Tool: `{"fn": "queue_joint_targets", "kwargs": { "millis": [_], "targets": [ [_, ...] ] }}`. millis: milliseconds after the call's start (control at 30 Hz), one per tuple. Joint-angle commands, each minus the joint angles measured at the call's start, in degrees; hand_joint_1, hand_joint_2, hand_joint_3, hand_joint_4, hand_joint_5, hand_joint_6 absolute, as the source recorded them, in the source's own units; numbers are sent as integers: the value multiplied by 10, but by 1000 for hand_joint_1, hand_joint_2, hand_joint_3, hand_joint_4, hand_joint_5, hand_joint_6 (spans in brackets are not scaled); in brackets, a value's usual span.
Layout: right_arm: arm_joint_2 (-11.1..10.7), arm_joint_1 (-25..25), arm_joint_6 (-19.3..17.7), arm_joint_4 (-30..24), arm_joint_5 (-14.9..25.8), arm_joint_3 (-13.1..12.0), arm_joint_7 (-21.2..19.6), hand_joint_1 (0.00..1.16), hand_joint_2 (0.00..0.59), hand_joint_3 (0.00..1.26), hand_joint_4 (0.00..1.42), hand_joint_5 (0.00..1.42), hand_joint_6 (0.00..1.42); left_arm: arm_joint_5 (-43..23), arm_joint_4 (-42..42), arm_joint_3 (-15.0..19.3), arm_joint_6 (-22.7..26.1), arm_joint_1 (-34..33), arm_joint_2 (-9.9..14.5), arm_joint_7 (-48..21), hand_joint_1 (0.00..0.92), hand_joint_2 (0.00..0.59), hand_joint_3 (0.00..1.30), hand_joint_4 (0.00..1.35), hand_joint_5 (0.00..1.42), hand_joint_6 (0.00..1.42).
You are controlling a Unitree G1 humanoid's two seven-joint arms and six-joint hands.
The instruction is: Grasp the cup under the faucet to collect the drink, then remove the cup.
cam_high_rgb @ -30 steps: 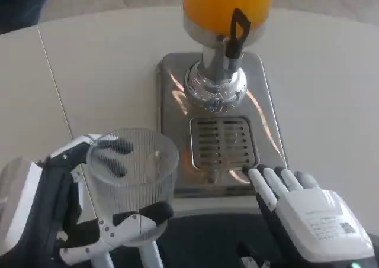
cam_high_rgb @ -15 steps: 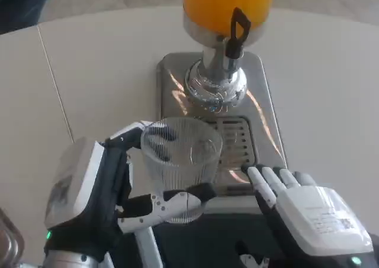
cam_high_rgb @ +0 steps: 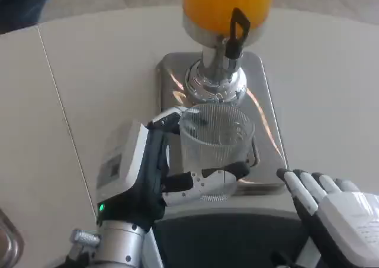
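Observation:
A clear ribbed cup point(cam_high_rgb: 214, 145), empty, is gripped by my left hand point(cam_high_rgb: 151, 173), thumb on its near side and fingers behind it. The cup is over the drip grate of the steel base point(cam_high_rgb: 172, 84), just in front of the chrome column and below the black faucet lever point(cam_high_rgb: 238, 31). Above stands the dispenser's tank of orange juice point(cam_high_rgb: 228, 2). My right hand point(cam_high_rgb: 337, 212) is at the lower right near the base's front corner, fingers apart, holding nothing.
The dispenser stands on a white round table point(cam_high_rgb: 100, 61) with a seam running down its left part. A dark edge lies along the table's near side under my arms. A metal object point(cam_high_rgb: 9, 244) shows at the bottom left corner.
My left hand has carried the cup from the lower left up and to the right, toward the faucet, above the drip grate. My right hand has slid right and slightly lower.

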Motion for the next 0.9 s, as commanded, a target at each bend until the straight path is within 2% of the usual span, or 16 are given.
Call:
{"fn": "queue_joint_targets", "kwargs": {
  "millis": [33,233,267,400,600,900],
  "targets": [
    [23,33,-8,-23,-29,9,26,585,419,0,0,0,0,7,19,-15,11,-25,-13,25,510,107,988,1193,1404,1424],
    [46,31,-14,-23,-45,7,48,585,419,0,0,0,0,14,77,-39,30,-58,-33,56,510,107,988,1193,1404,1424],
    [48,27,-15,-23,-44,6,52,585,419,0,0,0,0,16,95,-45,35,-66,-44,68,510,107,988,1193,1404,1424],
    [40,18,-21,-13,-26,-6,62,585,419,0,0,0,0,19,168,-56,51,-100,-81,123,510,107,988,1193,1404,1424],
    [29,13,-24,-1,2,-25,69,585,419,0,0,0,0,5,238,-56,61,-144,-108,181,510,107,988,1193,1404,1424],
    [28,19,-24,-10,10,-31,85,584,420,0,0,0,0,-9,321,-57,73,-198,-122,263,513,109,988,1193,1404,1424]
  ]
}}
